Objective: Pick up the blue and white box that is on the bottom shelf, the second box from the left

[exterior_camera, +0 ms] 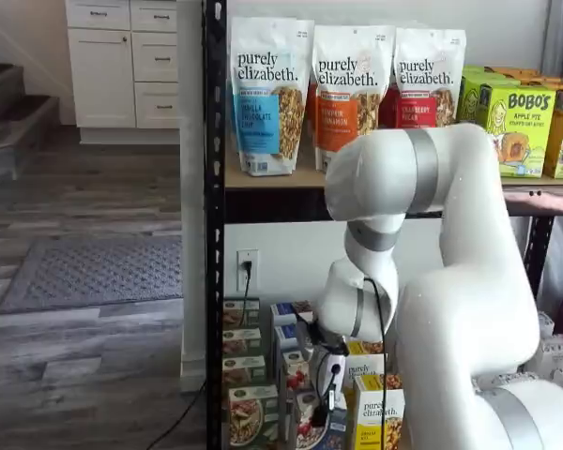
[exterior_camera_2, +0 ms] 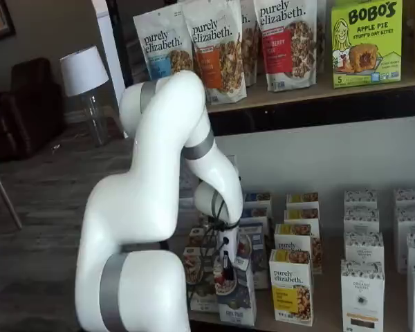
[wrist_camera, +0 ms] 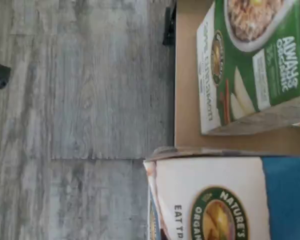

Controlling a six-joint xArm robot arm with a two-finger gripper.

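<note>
Gripper (exterior_camera_2: 226, 266): lowered to the front of the bottom shelf (exterior_camera_2: 318, 324), black fingers closed on the top of the blue and white box (exterior_camera_2: 236, 290), which stands at the shelf's front edge between the green-and-white carton (exterior_camera_2: 202, 280) and the yellow-and-white carton (exterior_camera_2: 291, 287). Grip placed high, presumably so the neighbours stay clear. Fingertips themselves small and dark in both shelf views; contact hard to make out. Wrist view shows the blue and white box close up, other cartons and grey floor (wrist_camera: 80, 100).

Soft, even indoor light fills both shelf views, with mild blur throughout. The wrist view is fairly sharp; its nearest carton's large print is readable.
</note>
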